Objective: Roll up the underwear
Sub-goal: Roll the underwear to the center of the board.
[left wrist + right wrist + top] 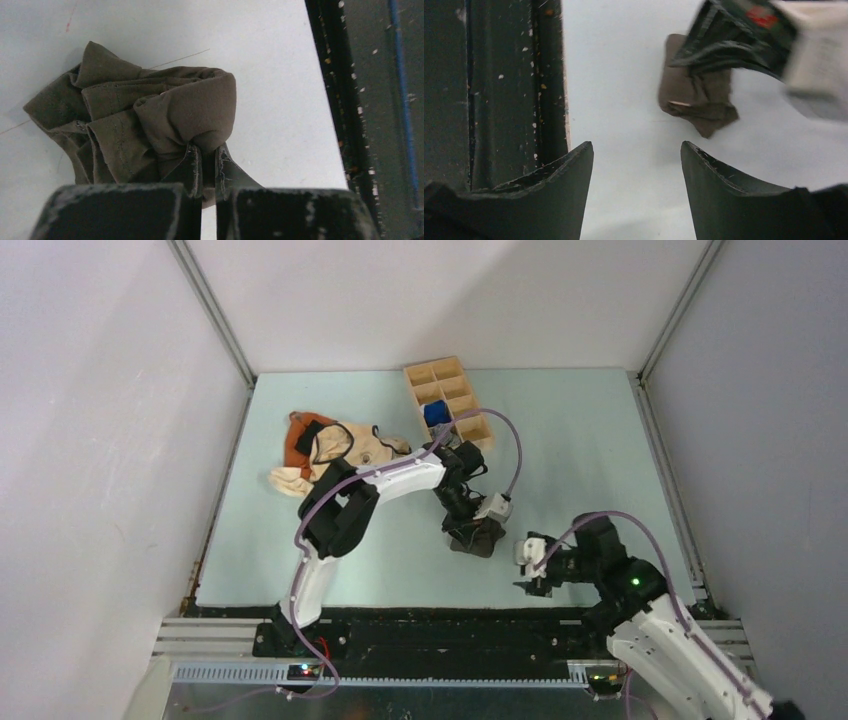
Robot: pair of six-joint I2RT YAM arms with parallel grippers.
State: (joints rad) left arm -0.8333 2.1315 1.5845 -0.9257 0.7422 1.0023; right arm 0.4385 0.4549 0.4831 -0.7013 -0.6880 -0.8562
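The underwear (480,539) is a bunched, dark olive-brown bundle lying on the pale table near its front edge. In the left wrist view the underwear (150,115) shows thick rolled folds, and my left gripper (207,156) is shut on a fold at its near side. In the top view the left gripper (468,528) sits right over the bundle. My right gripper (528,578) hovers a short way to the right of it, near the front edge. Its jaws (637,150) stand open with only bare table between them, and the underwear (696,102) lies ahead and apart.
A wooden divided box (450,400) at the back holds a blue cloth roll (436,412). A cream-and-orange garment (330,450) lies at the back left. The black rail (440,625) runs along the near edge, close to both grippers.
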